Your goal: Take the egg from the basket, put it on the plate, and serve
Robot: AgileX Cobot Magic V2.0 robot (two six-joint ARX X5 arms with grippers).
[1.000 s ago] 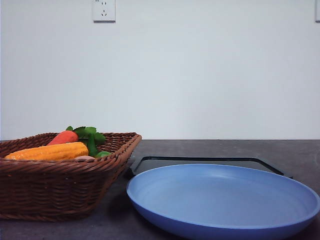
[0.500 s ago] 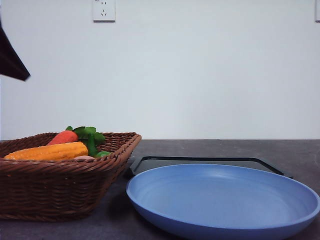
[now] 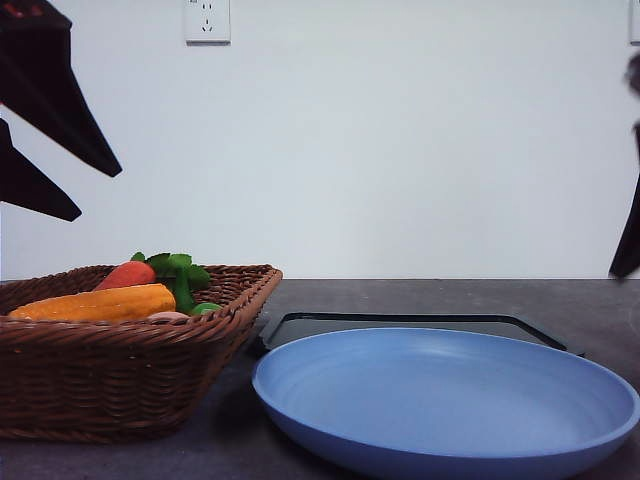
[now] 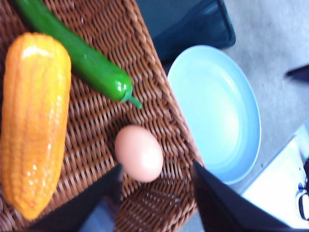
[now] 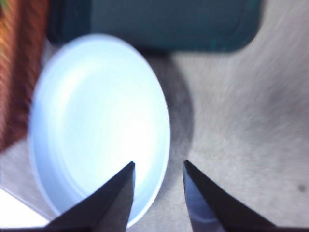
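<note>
The egg [image 4: 139, 153] lies on the woven floor of the wicker basket [image 3: 120, 380], near the basket wall that faces the light blue plate [image 3: 445, 400], with a corn cob [image 4: 34, 121] and a green pepper [image 4: 82, 60] lying alongside it. A carrot [image 3: 127, 274] also lies in the basket. The left tool [image 4: 157, 193] hangs above the basket, its fingers spread wide, the egg between them and untouched. The right tool [image 5: 158, 193] hovers over the plate's edge, fingers apart and holding nothing. A black tray [image 3: 410, 322] sits on the counter [image 3: 420, 295] just behind the plate.
</note>
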